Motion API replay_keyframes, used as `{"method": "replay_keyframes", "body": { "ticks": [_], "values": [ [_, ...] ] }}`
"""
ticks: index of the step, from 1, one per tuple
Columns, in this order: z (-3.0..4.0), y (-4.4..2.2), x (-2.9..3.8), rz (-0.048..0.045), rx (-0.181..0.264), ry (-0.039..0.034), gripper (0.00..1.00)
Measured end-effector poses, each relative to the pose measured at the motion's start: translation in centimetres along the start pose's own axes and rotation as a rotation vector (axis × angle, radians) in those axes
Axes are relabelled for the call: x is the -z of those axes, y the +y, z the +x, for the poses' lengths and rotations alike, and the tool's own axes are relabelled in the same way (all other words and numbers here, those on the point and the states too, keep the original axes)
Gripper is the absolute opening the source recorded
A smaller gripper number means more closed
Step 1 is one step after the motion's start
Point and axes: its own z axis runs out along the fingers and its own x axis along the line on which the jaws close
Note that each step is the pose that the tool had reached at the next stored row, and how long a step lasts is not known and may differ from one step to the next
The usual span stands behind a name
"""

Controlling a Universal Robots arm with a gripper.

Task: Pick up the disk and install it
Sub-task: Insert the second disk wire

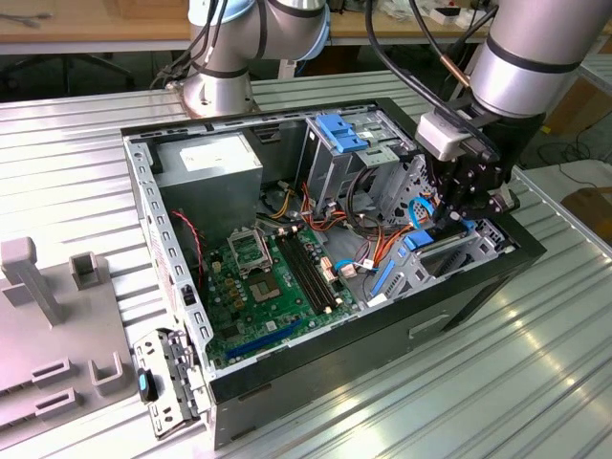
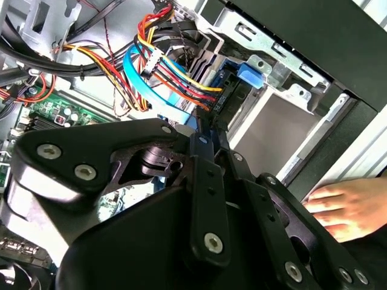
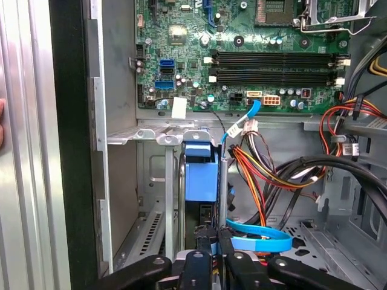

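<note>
The disk (image 3: 199, 175) sits directly under the gripper (image 3: 213, 235), standing on edge in the small metal drive bay (image 1: 459, 251) at the corner of the open computer case (image 1: 316, 378) towards the exterior view's right. In the first wrist view the gripper's two black fingers (image 3: 225, 241) are drawn in narrow, with the disk's dark end caught between their tips. In the second wrist view the same tips (image 2: 204, 130) meet just at that end of the disk (image 2: 225, 90). From where the exterior view looks, the gripper (image 1: 448, 215) hangs low inside the case with the disk (image 1: 426, 237) right beneath it. Little of the disk shows: a thin edge-on slab, dark at the end, with its blue plastic carrier facing up and a blue tab (image 2: 251, 74) beside the bay's frame. There is one disk, one gripper and one arm (image 1: 521, 57). A flat blue data cable (image 3: 260, 238) curls just beside the fingertips, and a bundle of red, yellow and orange wires (image 3: 257, 172) runs close past the disk. Further out lie one green motherboard (image 1: 263, 287), one grey power-supply box (image 1: 208, 163) in the far corner and one tall metal cage with a blue top (image 1: 339, 134). A person's hand (image 2: 344, 205) is over the table beside the case, near the bay. The case stands on a ribbed metal table (image 1: 430, 402), with one grey fixture (image 1: 38, 287) well apart at the exterior view's left.
</note>
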Motion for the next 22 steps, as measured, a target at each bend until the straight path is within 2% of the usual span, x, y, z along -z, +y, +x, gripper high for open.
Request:
{"method": "replay_keyframes", "body": {
  "ticks": [10,17,18,19,22],
  "values": [
    [-0.02,0.09,-0.60,0.0000,0.000,-0.0007,0.16],
    [-0.03,0.10,-0.69,0.0004,0.000,-0.0026,0.18],
    [-0.03,0.09,-0.62,0.0002,0.000,-0.0026,0.18],
    [-0.02,0.07,-0.48,0.0003,0.000,-0.0028,0.24],
    [0.03,-0.07,0.43,0.0002,0.000,-0.0018,0.24]
  ]
}}
